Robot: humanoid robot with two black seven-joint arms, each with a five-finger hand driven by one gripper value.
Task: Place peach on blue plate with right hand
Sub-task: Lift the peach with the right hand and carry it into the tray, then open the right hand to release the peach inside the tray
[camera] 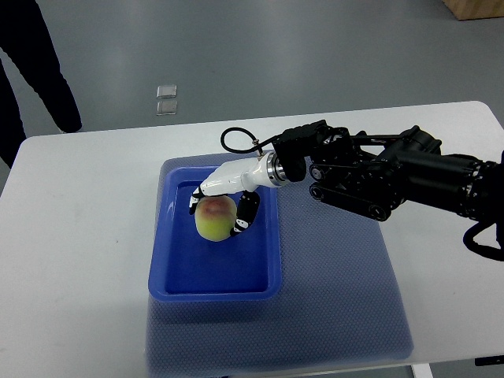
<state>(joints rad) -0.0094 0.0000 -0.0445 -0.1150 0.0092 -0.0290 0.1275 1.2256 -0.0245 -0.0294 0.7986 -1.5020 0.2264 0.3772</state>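
Note:
A yellow-green peach (214,218) with a reddish top sits inside the blue rectangular plate (177,279) on the white table. My right hand (223,206) reaches in from the right, its white palm over the plate and its black-tipped fingers (246,214) curled around the peach, touching it on both sides. The peach is at the plate's floor, in its far-middle part. The left arm does not show.
The plate stands on a blue mesh mat (339,299) covering the table's middle and front. A person's dark trouser legs (39,63) stand beyond the far left corner. Two small clear squares (166,98) lie on the floor behind the table.

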